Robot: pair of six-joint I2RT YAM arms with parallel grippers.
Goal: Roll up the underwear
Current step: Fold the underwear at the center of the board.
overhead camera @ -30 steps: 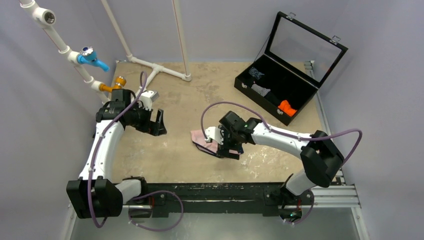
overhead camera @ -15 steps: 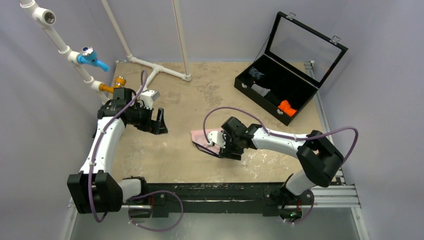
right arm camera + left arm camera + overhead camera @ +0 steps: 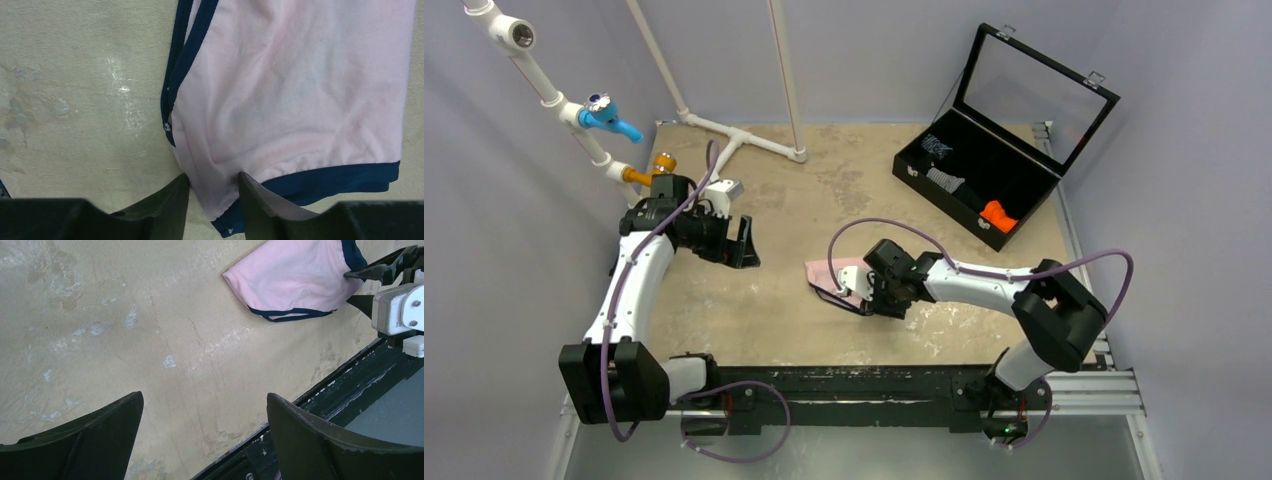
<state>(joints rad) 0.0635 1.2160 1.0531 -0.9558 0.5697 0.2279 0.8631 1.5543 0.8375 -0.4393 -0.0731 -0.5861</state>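
Underwear (image 3: 828, 272) lies flat on the surface (image 3: 804, 190), mid-frame in the top view, pink with navy trim. It is in the same spot as a second ago.

Right end effector (image 3: 212, 187): the jaws have narrowed onto the garment's near corner. In the right wrist view pink fabric (image 3: 300, 100) fills the gap between the two fingers and creases run into it, so that's a pinch still closing on the hem. A second ago this arm sat higher over the cloth. Now the forearm is lower and flatter, the wrist sits a bit lower, and the cable loop above it is wider.

Left end effector (image 3: 202, 405): wide open, holding nothing, hovering well left of the garment. Hardly any change since the earlier frames. Its camera has the underwear (image 3: 295, 280) in the upper right corner, with the right arm's fingers at its right edge.

Hard to see:
- Top view: the right wrist covers the garment's right half and the fingertips (image 3: 175, 200) themselves.
- Right wrist view: the top of the garment is cut off by the frame.
- Left wrist view: the garment's upper edge is cut off too.

Case (image 3: 994, 180), upper right of the top view: lid open, with an orange roll (image 3: 998, 215) and a grey-striped roll (image 3: 944, 180) inside.
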